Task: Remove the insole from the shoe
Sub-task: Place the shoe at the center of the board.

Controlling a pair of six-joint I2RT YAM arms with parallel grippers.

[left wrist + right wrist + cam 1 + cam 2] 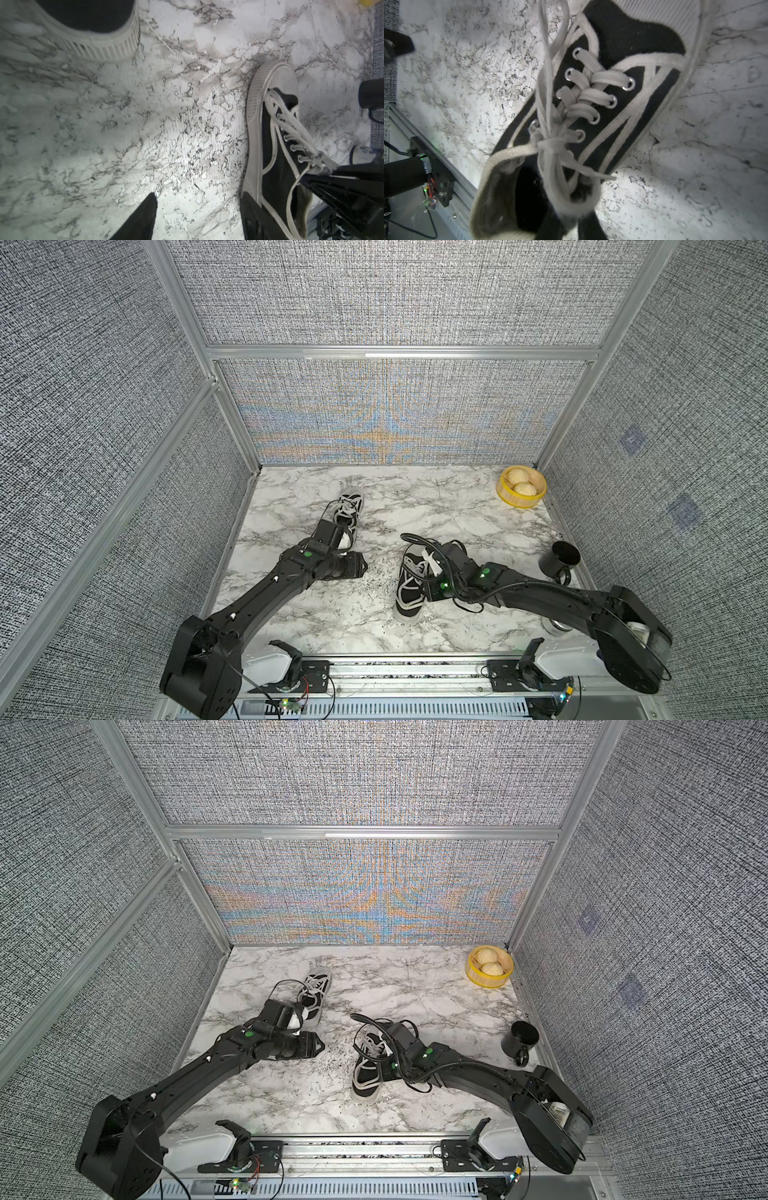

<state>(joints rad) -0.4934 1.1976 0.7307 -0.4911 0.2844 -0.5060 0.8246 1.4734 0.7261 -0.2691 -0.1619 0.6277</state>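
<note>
The reaching-in step is judged in hand: the left tool [198, 196] is spread empty over the surface [457, 510], the right tool [573, 227], its grip not discernible, is placed at the collar of the near shoe [409, 593], where the unseen insole must next be pinched.

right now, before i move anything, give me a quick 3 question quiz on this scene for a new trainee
1. True or false: the left gripper is shut.
2. How many buns lie in the yellow basket?
3. The right gripper is at: A the far shoe, B the near shoe.
Key: 1 false, it stands open over the bare table; 2 two; 3 B.
</note>
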